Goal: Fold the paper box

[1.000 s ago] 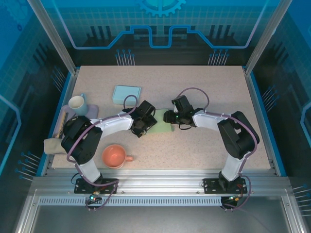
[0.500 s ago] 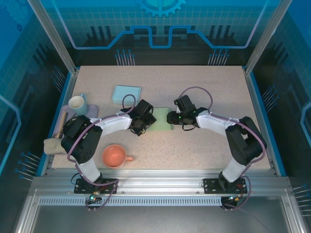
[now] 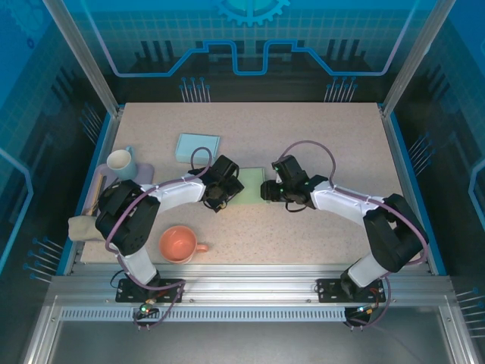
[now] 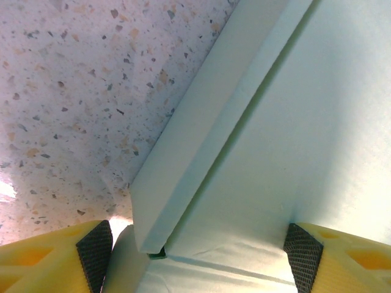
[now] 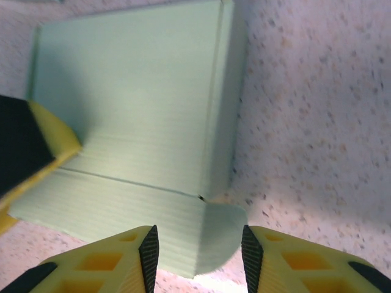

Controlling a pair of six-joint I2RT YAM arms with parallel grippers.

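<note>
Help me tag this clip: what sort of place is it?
Probably a robot lab test cell: a speckled table fenced by aluminium framing and blue printed panels.

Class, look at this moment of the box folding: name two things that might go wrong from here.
1. The raised side flap stands between the open left jaws; closing might crease it off its fold line.
2. The open right jaws straddle the small rounded tab; it may bend or slip free, and the ungripped paper box might slide.
</note>
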